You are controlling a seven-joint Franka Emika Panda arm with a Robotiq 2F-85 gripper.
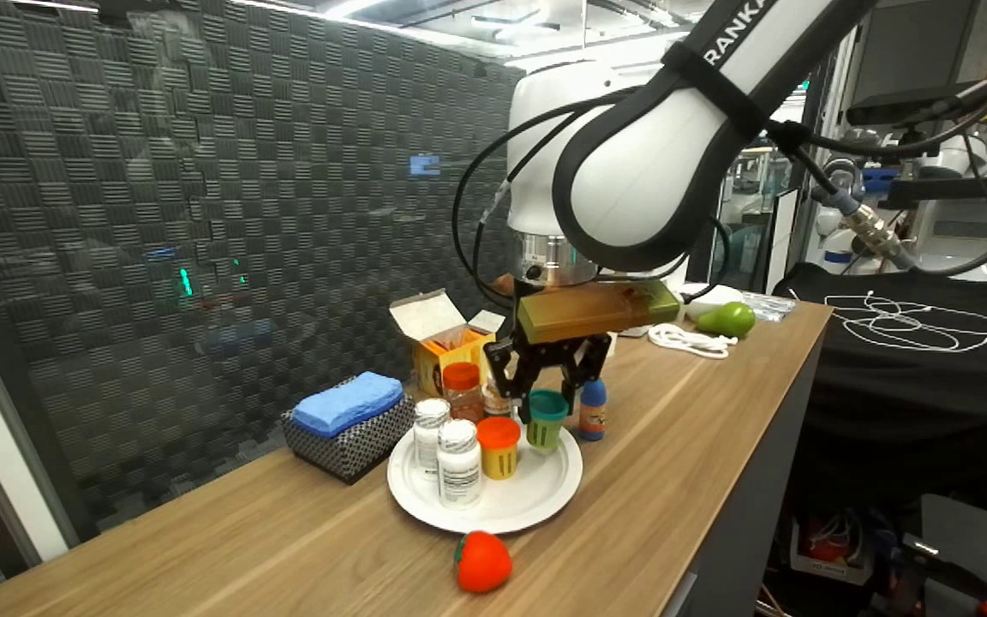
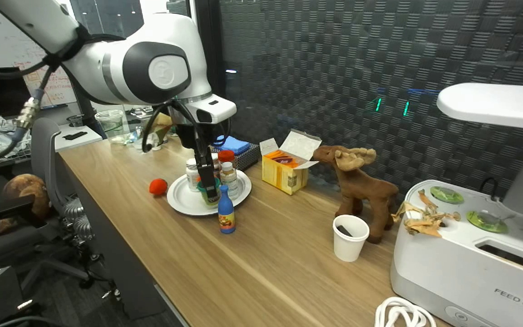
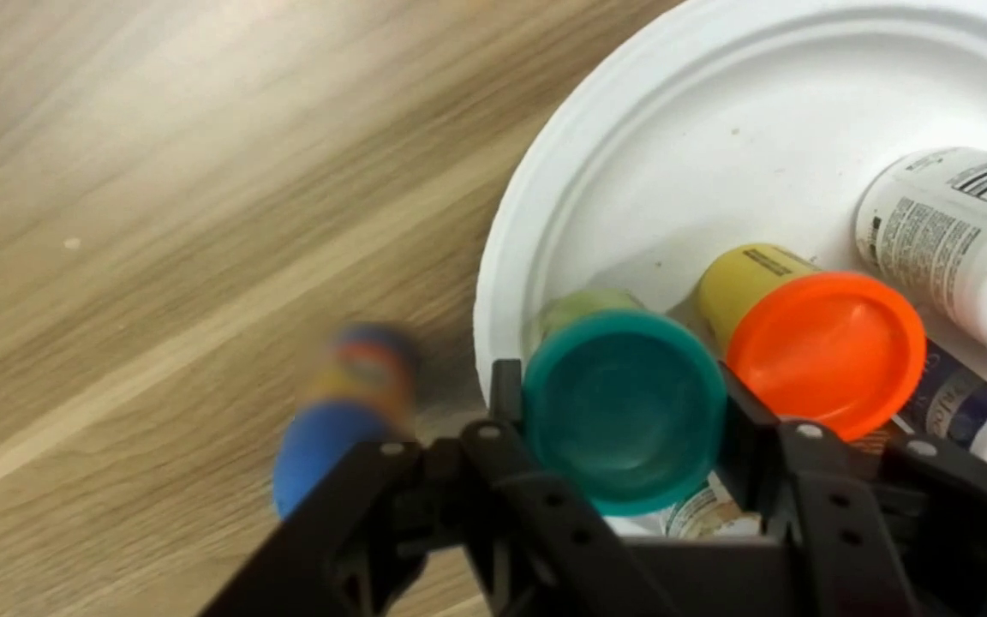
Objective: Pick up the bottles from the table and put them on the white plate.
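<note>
Teal-capped green plastic tub (image 3: pixel 624 416), lower-middle of wrist view: upright, clamped between fingers (image 3: pixel 507 391), round white plate (image 3: pixel 742 171) underneath, contact's anyone's guess.

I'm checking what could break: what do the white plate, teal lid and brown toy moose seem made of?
White plate: probably moulded paper, maybe foam; matte, ridged rim.
Teal lid: likely plastic; smooth, slight sheen, raised rim.
Brown toy moose: seemingly plush fabric; matte, softly rounded body.

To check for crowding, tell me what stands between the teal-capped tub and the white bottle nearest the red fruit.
An orange-capped yellow tub stands between them, seen in an exterior view and the wrist view.
</note>
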